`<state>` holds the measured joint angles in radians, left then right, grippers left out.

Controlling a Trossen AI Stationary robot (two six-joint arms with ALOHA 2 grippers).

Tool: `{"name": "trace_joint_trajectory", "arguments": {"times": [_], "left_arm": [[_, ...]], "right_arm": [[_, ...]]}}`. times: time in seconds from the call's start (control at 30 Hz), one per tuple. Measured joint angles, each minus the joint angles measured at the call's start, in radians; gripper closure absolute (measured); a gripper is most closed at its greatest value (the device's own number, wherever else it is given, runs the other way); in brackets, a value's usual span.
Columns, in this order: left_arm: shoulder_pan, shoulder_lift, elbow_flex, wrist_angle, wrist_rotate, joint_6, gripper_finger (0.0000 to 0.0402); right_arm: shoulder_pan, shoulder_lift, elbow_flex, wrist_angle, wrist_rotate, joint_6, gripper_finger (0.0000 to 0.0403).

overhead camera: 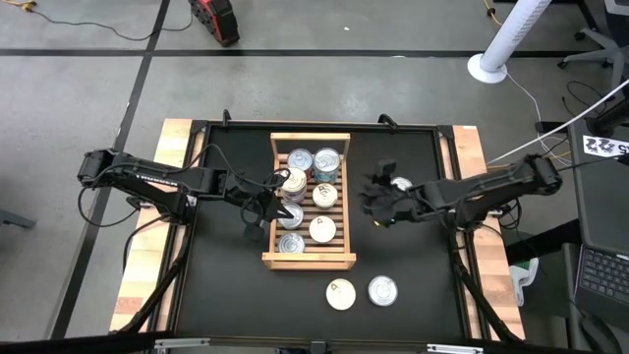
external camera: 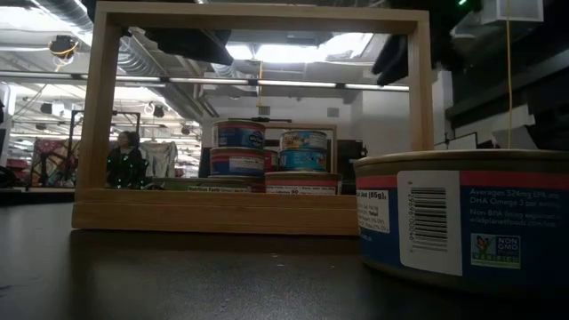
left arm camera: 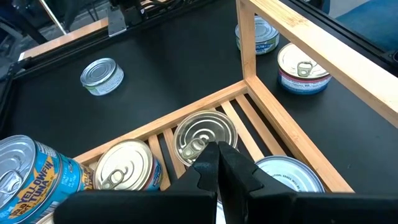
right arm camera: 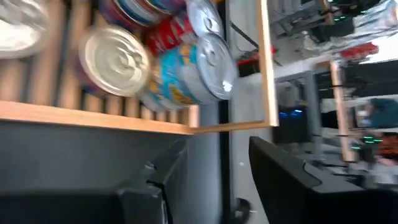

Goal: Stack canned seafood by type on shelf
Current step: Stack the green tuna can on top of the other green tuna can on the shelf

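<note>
Roughly half done is how this reads: the shelf (overhead camera: 308, 263), a light wooden slatted rack, lies near the middle of the black table (overhead camera: 226, 285), and several of the canned seafood tins already sit on its slats. From above, a red-labelled and a blue-labelled tin (overhead camera: 313, 163) stand side by side at the rack's far end, with more silver and cream lids spread toward the near rail, and the low view shows blue-labelled tins stacked two high behind a green-labelled and a red-labelled one, so some sorting by type looks started. Three tins remain off the rack: a cream-lidded tin (overhead camera: 340, 294) and a silver-lidded tin (overhead camera: 382, 290) side by side near the table's front edge, and one silver tin (overhead camera: 400, 184) by the right arm. The left gripper (overhead camera: 277, 183) hangs over the rack's left rail with its fingers pressed together and nothing between them; its wrist camera looks down on a silver lid (left arm camera: 205, 135) lying on the slats. The right gripper (overhead camera: 378, 202) hovers over bare table between the rack's right rail and the loose silver tin, fingers spread and holding nothing. What is left, as I judge it, is bringing those three tins in and tidying the lone lids into matched stacks.
</note>
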<state>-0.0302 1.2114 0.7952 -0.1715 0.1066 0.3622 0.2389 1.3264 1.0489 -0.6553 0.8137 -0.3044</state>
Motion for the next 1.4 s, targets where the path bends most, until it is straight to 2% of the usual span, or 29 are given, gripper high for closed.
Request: {"name": "trace_joint_trajectory", "arguments": {"times": [0.1, 0.17, 0.47, 0.57, 0.73, 0.87, 1.1, 1.4], "left_arm": [[0.000, 0.000, 0.000, 0.000, 0.000, 0.000, 0.0402], [0.000, 0.000, 0.000, 0.000, 0.000, -0.001, 0.0402], [0.000, 0.000, 0.000, 0.001, 0.000, -0.025, 0.0402], [0.000, 0.000, 0.000, 0.001, 0.000, -0.026, 0.0402], [0.000, 0.000, 0.000, 0.002, 0.000, -0.049, 0.0402], [0.000, 0.000, 0.000, 0.001, 0.000, -0.082, 0.0402], [0.000, 0.000, 0.000, 0.001, 0.000, -0.087, 0.0402], [0.000, 0.000, 0.000, 0.001, 0.000, -0.087, 0.0402]], "right_arm": [[0.059, -0.030, 0.000, -0.041, -0.064, 0.126, 0.0236], [0.100, -0.040, 0.000, -0.057, -0.145, 0.217, 0.0236], [0.262, -0.041, 0.000, -0.061, -0.669, 0.560, 0.0236], [0.321, -0.039, 0.000, -0.049, -0.757, 0.739, 0.0236], [0.434, -0.013, 0.000, -0.039, -0.773, 0.957, 0.0236], [0.520, 0.038, 0.000, -0.014, -0.772, 1.050, 0.0236], [0.613, 0.153, 0.000, 0.034, -0.771, 1.061, 0.0236], [0.634, 0.278, 0.000, 0.033, -0.769, 1.038, 0.0236]]}}
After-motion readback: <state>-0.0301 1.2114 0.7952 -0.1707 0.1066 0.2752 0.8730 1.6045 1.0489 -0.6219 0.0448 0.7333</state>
